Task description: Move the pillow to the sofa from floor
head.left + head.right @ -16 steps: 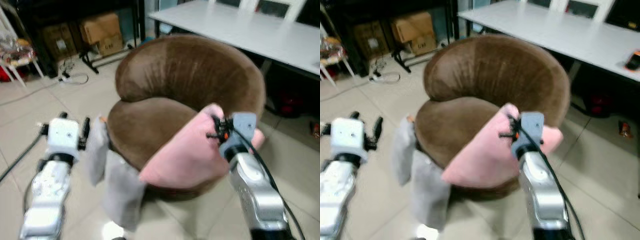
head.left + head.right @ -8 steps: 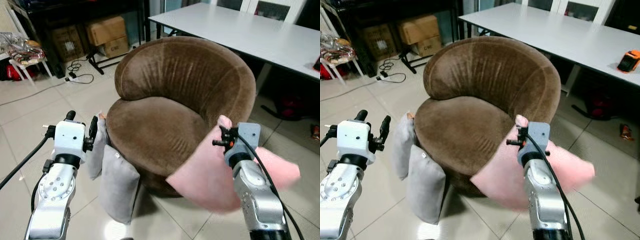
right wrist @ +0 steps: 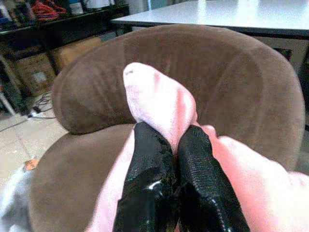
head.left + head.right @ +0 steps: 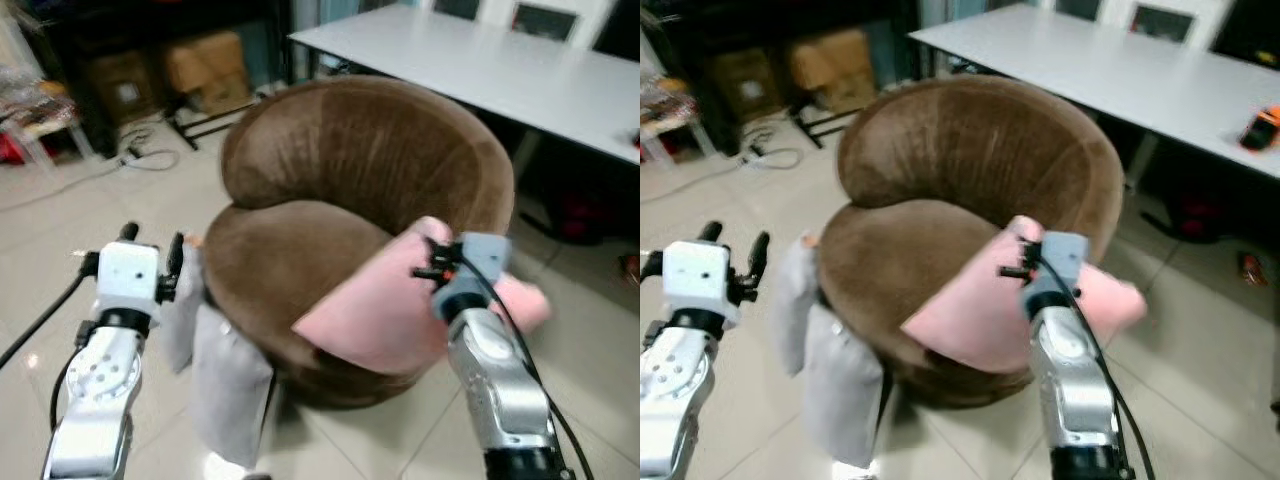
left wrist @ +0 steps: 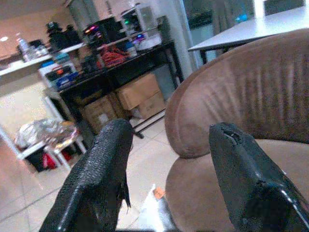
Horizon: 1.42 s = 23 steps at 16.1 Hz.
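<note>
From the left eye view, a round brown sofa (image 4: 360, 190) sits on a pale tile floor (image 4: 60, 230), and a pink pillow (image 4: 385, 305) hangs over the front right part of its seat, partly past the edge. The right gripper (image 4: 440, 262) pinches the top corner of the pink pillow and holds it up. The left gripper (image 4: 150, 250) is on the other side, beside the sofa, with its two black fingers spread and nothing between them. Two grey pillows (image 4: 225, 385) stand on the floor, leaning against the front left of the sofa. A long white table (image 4: 480, 60) stands behind the sofa, and brown boxes (image 4: 205, 60) sit under a dark shelf far back. From the right eye view, the same things show, and a small orange thing (image 4: 1262, 125) lies on the white table. In the left wrist view, the two black fingers (image 5: 99, 181) stand wide apart, and the sofa's back and seat are right ahead of them. In the right wrist view, the two black fingers (image 3: 149, 179) are pressed tight on a fold of the pink pillow, with the sofa's curved back just behind it.
</note>
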### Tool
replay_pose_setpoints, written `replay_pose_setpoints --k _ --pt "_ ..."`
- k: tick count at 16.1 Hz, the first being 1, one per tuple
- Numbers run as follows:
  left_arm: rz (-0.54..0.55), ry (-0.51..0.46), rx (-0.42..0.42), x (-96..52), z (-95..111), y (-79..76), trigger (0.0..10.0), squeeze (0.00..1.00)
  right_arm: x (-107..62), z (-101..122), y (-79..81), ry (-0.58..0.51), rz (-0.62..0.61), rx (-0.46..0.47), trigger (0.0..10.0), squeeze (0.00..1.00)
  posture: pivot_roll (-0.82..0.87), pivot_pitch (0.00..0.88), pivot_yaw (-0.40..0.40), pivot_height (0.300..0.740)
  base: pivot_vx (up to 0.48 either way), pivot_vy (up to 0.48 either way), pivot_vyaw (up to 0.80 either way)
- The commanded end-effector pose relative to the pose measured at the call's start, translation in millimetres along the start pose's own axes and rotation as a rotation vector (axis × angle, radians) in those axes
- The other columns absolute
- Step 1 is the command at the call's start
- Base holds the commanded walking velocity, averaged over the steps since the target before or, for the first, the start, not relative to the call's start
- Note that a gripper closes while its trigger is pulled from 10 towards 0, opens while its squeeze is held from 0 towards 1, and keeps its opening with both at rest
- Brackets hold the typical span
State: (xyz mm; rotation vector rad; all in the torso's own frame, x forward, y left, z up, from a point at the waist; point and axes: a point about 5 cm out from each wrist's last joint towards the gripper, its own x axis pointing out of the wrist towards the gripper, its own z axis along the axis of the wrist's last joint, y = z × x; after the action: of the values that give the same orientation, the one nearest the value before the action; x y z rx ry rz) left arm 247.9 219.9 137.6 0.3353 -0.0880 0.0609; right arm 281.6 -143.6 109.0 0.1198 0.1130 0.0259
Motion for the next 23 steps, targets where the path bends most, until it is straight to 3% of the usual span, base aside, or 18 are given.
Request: replay_pose_setpoints --k 1,4,13,17,23 --pt "-0.02 -0.008 -0.008 0.7 1.6 -4.9 10.0 0.0 0.4 11.9 -6.6 -0.055 -0.003 -0.021 10.0 0.0 0.0 0.0 0.014 0.74 0.371 0.0 0.0" --pt "-0.02 -0.007 -0.009 0.4 1.0 -4.9 10.0 0.0 0.5 14.2 -0.3 -0.066 0.047 -0.049 10.0 0.0 0.0 0.0 0.01 0.74 0.371 0.0 0.71" --pt "-0.019 -0.006 0.004 -4.1 -0.6 -4.5 10.0 0.0 5.4 19.0 -2.5 -0.078 0.067 -0.092 10.0 0.0 0.01 0.0 -0.007 0.74 0.354 0.0 0.0" --pt "-0.025 -0.013 0.012 -4.8 0.2 -5.9 10.0 0.0 2.0 26.2 11.3 -0.12 0.193 -0.085 10.0 0.0 0.01 0.0 -0.009 0.74 0.348 0.0 0.37" --pt "-0.025 -0.009 0.015 -7.4 -0.7 -6.6 10.0 0.0 6.0 21.7 5.6 -0.096 0.141 -0.102 10.0 0.0 0.01 0.0 -0.016 0.74 0.344 0.0 0.25"
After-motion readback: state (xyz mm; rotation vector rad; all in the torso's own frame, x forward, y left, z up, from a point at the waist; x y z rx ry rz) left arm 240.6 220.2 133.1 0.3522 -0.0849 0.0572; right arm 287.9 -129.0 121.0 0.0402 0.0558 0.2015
